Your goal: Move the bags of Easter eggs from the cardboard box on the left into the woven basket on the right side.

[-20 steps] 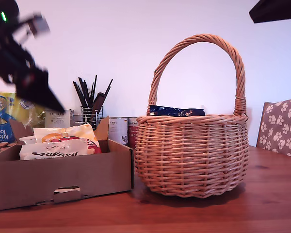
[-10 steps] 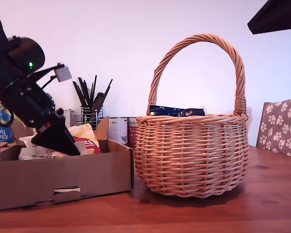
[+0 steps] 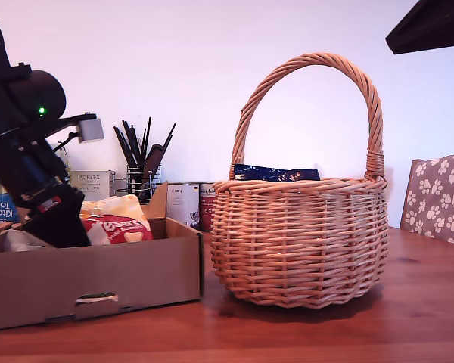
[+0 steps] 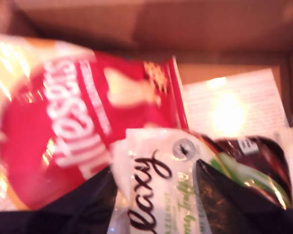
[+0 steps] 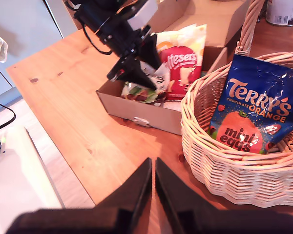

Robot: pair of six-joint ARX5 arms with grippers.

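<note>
Wooden counter (image 5: 73,92). My first claw (image 4: 154,195) is down in the cardboard box (image 3: 136,276), fingers straddling the white Galaxy bag (image 4: 156,190); grip unconfirmed. Red bag (image 4: 73,126) just beside it. My second claw (image 5: 153,183) hangs nearly closed, empty, near the woven basket (image 5: 234,170), which holds the blue bag (image 5: 256,109).

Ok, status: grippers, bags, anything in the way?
My first gripper down in the cardboard box, jaws around the Galaxy bag. My second gripper shut, empty. Terry's bag in the woven basket. Nothing blocking.

Plain white wall (image 3: 181,60), reddish wooden table (image 3: 408,318), paw-print cushioned chair (image 3: 439,197), pale floor (image 5: 19,195)
</note>
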